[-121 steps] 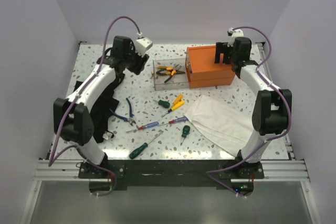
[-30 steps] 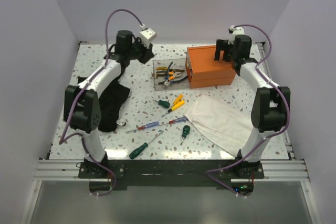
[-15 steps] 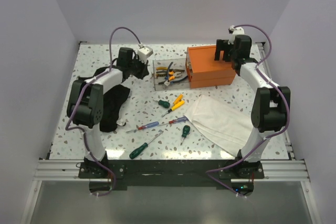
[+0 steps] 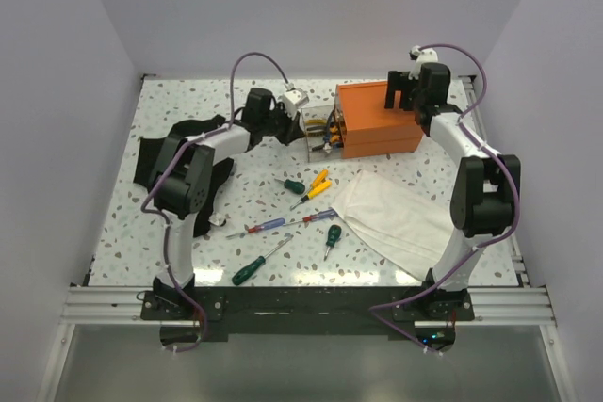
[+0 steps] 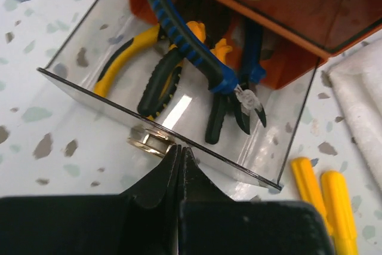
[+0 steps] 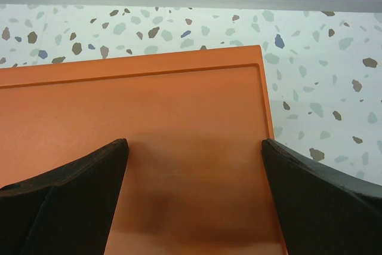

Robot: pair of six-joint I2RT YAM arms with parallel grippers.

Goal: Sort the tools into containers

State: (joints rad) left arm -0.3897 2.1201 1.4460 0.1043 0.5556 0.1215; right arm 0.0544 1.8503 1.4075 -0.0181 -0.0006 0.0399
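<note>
The orange box [image 4: 377, 120] stands at the back right, its top filling the right wrist view [image 6: 179, 117]. A clear drawer [image 4: 320, 131] pokes out of its left face, partly slid in. In the drawer [image 5: 83, 46] lie blue-handled pliers [image 5: 191, 46] and yellow-and-black pliers [image 5: 149, 73]. My left gripper [image 5: 180, 150] is shut with nothing in it, its tips against the drawer's front wall beside a brass knob [image 5: 152, 143]. From above, the left gripper [image 4: 300, 125] sits at the drawer's left end. My right gripper [image 4: 403, 96] rests open over the box top, fingers [image 6: 71, 177] wide apart.
Several screwdrivers lie mid-table: two yellow ones [image 4: 316, 183], small green ones [image 4: 290, 185] [image 4: 332, 235], a blue-and-red one [image 4: 268, 225], a large green one [image 4: 250, 270]. A white cloth [image 4: 396, 214] lies right of them, and black fabric [image 4: 188, 176] lies under the left arm.
My left gripper has swung right, pushing the clear drawer toward and partly into the orange box. The blue pliers, on the table four seconds ago, now lie in the drawer. The right arm is still.
</note>
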